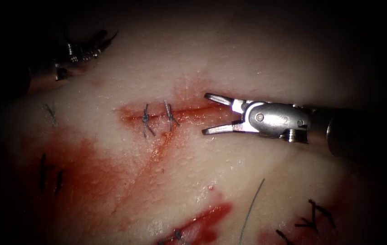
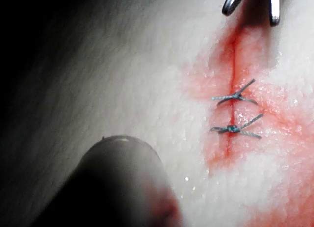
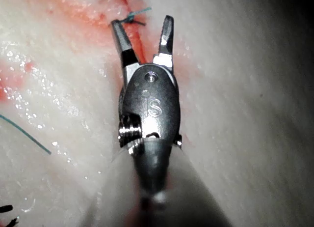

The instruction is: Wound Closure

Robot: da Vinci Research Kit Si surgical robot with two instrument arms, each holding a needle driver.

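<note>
My right tool [image 1: 204,113] hangs over the cut [image 1: 188,111], jaws spread wide, one tip on each side of its right end, holding nothing. Just left, two knotted stitches [image 1: 147,119] cross the cut. A loose thread [image 1: 251,209] lies toward the tissue's [image 1: 247,59] lower edge. My left tool [image 1: 84,51] sits near the upper left corner; its jaws I cannot tell. The tissue looks soft, wet and slippery; I would grip the cut's edge lightly.

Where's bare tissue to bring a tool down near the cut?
Free: pale tissue above the cut, and between the right tool, jaws open and empty, and the loose thread. Crowded: two stitches on the cut. Left tool sits upper left.
</note>
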